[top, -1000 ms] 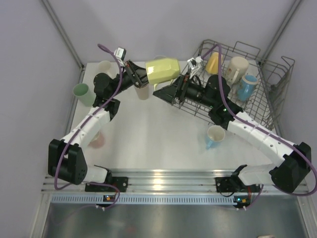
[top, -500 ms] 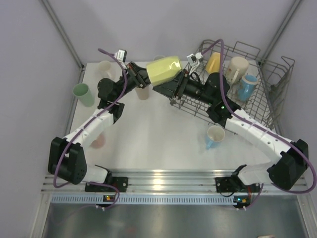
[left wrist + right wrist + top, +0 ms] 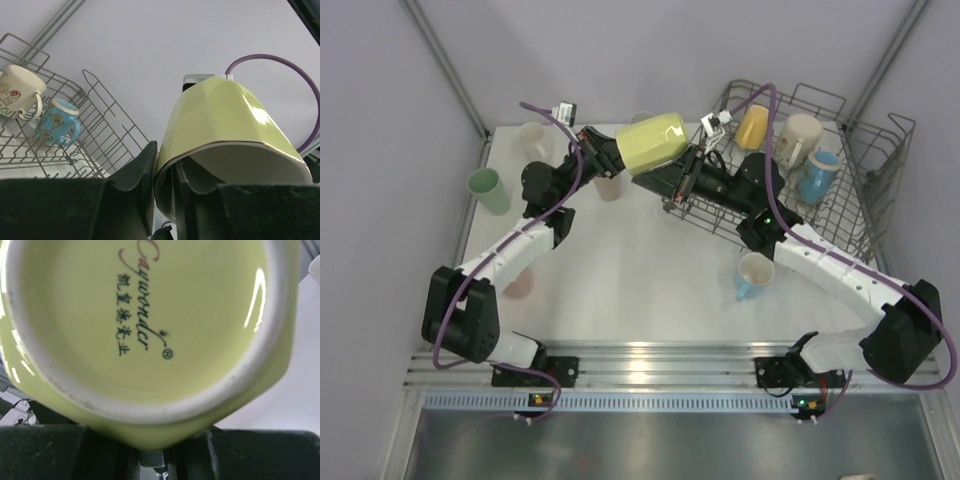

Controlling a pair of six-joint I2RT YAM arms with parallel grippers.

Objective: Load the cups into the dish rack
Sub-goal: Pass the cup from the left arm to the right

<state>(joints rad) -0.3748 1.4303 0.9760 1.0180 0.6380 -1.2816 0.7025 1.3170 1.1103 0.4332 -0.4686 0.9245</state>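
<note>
Showing the lime cup (image 3: pixel 652 140) aloft on its side, just left of the dish rack (image 3: pixel 868 165). Left tool (image 3: pixel 167 157) is clamped on its rim. Right tool (image 3: pixel 658 176) is at the cup too, but its grip cannot be told. The rack holds the yellow cup (image 3: pixel 752 125), cream cup (image 3: pixel 799 135) and blue cup (image 3: pixel 818 176). The mint tumbler (image 3: pixel 490 190) stands on the bench (image 3: pixel 630 270).
</note>
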